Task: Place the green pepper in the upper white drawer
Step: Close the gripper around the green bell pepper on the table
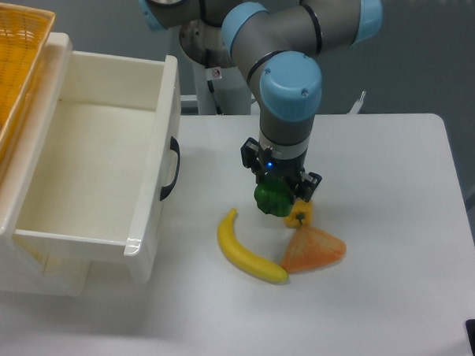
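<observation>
Camera view: the table point(392, 256) carries the banana, the orange mesh item and the yellow pepper. The upper white drawer point(141, 213) stands pulled open at 9 o'clock from the table centre, its curved black handle point(172, 169) facing 3 o'clock toward the arm. A woven yellow basket point(14, 66) sits at 10 o'clock, at the frame edge beside the drawer. The arm point(288, 93) descends vertically near centre. The gripper point(276, 187) is clenched on the green pepper point(273, 197), which lies directly beneath the wrist, well apart from the drawer. The banana point(246, 253) lies at 7 o'clock from the pepper. An orange mesh item point(315, 251) lies at 5 o'clock, touching the banana tip. A yellow pepper point(300, 214) sits just beside the green pepper at 4 o'clock.
</observation>
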Available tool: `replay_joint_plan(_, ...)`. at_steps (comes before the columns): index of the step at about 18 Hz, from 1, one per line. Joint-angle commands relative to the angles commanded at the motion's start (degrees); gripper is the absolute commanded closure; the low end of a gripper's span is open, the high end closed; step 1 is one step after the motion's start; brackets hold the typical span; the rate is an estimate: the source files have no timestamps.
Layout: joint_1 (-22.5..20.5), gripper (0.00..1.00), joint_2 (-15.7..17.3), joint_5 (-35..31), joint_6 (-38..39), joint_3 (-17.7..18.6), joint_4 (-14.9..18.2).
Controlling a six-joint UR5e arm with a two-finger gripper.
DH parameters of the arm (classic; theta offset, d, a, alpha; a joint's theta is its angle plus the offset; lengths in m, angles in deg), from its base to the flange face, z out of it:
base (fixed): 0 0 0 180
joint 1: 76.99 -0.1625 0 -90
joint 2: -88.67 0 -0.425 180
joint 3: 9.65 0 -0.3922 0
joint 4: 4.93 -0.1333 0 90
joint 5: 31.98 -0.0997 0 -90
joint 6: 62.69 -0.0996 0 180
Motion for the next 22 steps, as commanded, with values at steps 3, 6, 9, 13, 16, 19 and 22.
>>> replay_joint_plan(3,0.09,0.41,-0.09,0.17,0.09,-0.09,-0.09)
replay_joint_plan(6,0.18,0.41,-0.26,0.26,0.7,0.0,-0.09)
replay_joint_plan(9,0.09,0.41,-0.27,0.61,2.8,-0.7,-0.18)
replay_joint_plan(13,0.09,0.41,-0.27,0.53,4.22,-0.79,-0.18)
replay_joint_plan(16,0.0,0.41,0.08,0.53,5.71,-1.05,0.0)
replay_joint_plan(19,-0.26,0.41,0.96,1.84,6.5,-1.05,0.35)
replay_joint_plan(22,-0.17,0.41,2.19,2.28,8.44,-1.05,1.31)
